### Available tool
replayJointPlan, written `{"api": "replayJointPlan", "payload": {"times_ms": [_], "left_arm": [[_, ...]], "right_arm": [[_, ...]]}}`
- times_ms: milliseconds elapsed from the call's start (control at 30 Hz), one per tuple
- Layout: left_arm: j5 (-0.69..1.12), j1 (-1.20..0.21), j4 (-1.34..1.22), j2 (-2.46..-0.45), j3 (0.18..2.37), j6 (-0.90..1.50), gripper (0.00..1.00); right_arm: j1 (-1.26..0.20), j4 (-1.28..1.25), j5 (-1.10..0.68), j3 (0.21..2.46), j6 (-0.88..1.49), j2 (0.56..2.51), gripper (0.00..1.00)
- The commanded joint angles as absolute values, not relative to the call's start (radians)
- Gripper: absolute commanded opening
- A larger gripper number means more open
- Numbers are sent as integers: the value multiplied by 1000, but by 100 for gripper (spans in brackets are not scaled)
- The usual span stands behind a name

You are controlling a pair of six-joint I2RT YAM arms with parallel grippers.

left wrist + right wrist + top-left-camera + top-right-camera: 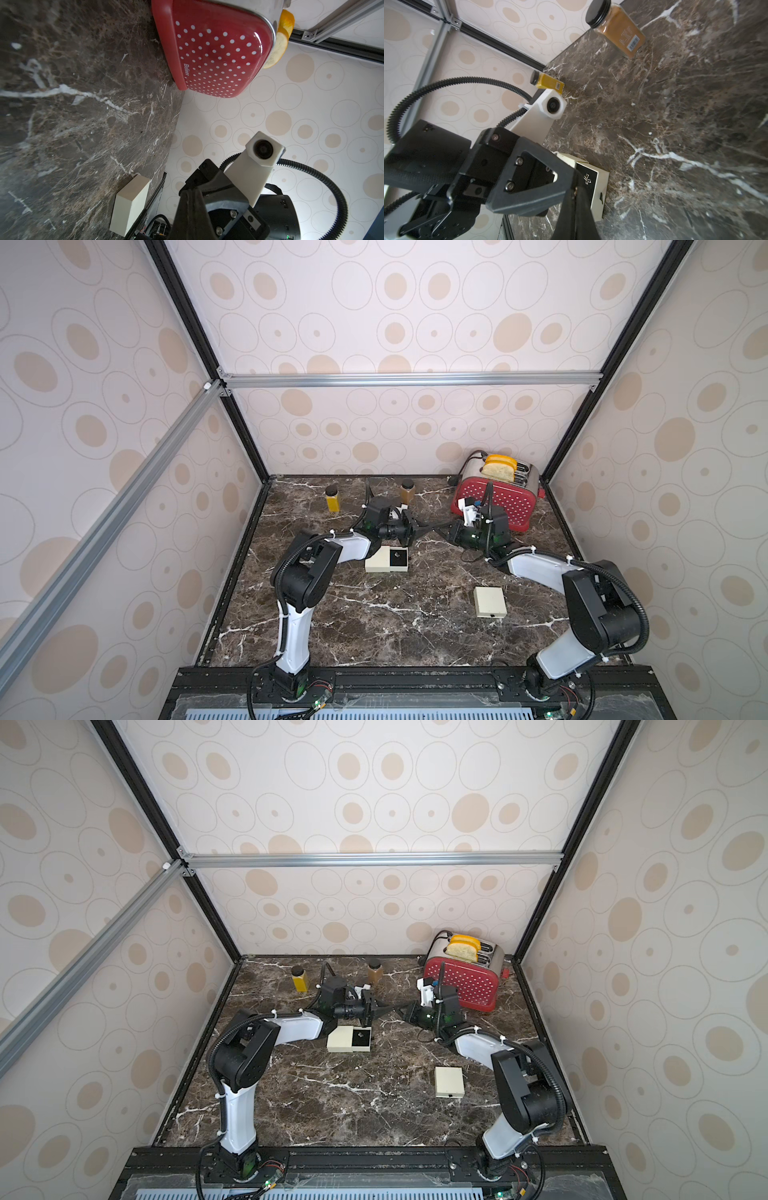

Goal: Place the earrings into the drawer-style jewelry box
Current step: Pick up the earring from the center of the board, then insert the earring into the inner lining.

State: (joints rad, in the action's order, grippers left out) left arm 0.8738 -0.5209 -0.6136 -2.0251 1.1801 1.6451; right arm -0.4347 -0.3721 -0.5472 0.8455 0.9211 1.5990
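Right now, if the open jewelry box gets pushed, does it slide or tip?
Likely slides: the jewelry box looks small and light, flat on the smooth marble table. Tipping seems unlikely; it sits low and wide. Its drawer is pulled out, so a push there may just shut it and jostle the earring inside.

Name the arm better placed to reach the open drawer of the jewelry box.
Likely left: the left gripper hangs just behind the open drawer; the right gripper, meeting it tip to tip, is farther off.
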Motion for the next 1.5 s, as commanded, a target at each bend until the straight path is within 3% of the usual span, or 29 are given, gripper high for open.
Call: {"api": "replayJointPlan", "payload": {"times_ms": [0, 100, 167, 300, 400, 667, 833, 1067, 1467], "left_arm": [[908, -556, -630, -1997, 1185, 1609, 11], [899, -552, -560, -1963, 1178, 1544, 42], [883, -538, -469, -1921, 1172, 1468, 57], [814, -490, -139, -1807, 1166, 1235, 84], [753, -441, 56, -1733, 1137, 1105, 98], [623, -223, 400, -1574, 1011, 847, 99], [637, -126, 450, -1597, 978, 784, 99], [673, -124, 440, -1679, 994, 769, 99], [703, -124, 404, -1719, 989, 787, 99]], "right_arm": [[-490, -189, -545, 897, 855, 1568, 0], [-513, -1, -470, 967, 777, 1565, 0], [-526, 109, -423, 1011, 728, 1575, 0], [-571, 263, -337, 1101, 647, 1617, 0], [-616, 364, -269, 1183, 600, 1661, 0], [-762, 596, -44, 1453, 491, 1847, 0], [-848, 768, 76, 1703, 434, 2031, 0], [-887, 925, 117, 1915, 405, 2194, 0], [-894, 956, 63, 1972, 403, 2278, 0]]}}
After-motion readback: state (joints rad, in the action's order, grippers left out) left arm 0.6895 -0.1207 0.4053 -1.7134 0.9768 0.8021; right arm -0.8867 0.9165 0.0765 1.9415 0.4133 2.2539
